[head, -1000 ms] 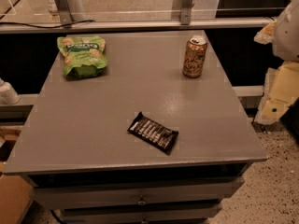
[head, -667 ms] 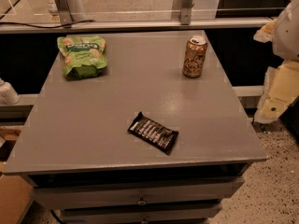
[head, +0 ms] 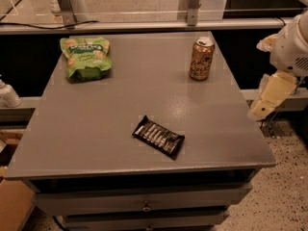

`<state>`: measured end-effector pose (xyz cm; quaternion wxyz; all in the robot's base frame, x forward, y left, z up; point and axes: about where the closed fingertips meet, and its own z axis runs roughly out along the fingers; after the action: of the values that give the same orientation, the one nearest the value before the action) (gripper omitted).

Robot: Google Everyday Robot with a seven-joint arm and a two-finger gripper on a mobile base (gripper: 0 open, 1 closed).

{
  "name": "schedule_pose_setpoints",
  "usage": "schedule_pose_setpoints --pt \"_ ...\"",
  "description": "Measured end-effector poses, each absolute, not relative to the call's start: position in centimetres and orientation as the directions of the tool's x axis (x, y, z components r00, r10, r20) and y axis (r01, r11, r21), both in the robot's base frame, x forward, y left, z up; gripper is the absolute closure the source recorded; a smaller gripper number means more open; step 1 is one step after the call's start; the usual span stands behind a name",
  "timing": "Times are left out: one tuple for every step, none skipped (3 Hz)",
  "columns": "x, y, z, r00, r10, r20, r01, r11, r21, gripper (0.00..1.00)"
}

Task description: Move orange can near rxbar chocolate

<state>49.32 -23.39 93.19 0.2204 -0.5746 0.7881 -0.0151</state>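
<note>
Rightward, jaws; 1 can (head: pixel 201 59), 1 bar (head: pixel 158 136)

Grey drawer cabinet (head: pixel 96 129), speckled floor (head: pixel 288 196), cardboard box (head: pixel 12 208)

On the table (head: pixel 96 129) the orange can (head: pixel 201 59) stands back right, snack bag (head: pixel 85 57) back left, rxbar chocolate (head: pixel 158 136) front-centre; the pincer (head: pixel 263 105) hangs beyond the right edge.

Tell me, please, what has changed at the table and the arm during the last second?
The gripper, off the right edge of the table, moved slightly left, toward the table. Nothing was taken hold of or let go. The can, the bar and the green bag stayed where they were.
</note>
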Motion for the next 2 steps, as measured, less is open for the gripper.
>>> schedule_pose_setpoints --pt "53.6 -24.8 91.4 -0.265 -0.867 -0.421 -0.866 0.406 -0.292 0.00" --pt "57.0 -25.7 90.6 -0.290 -0.799 -0.526 -0.838 0.478 -0.265 0.00"
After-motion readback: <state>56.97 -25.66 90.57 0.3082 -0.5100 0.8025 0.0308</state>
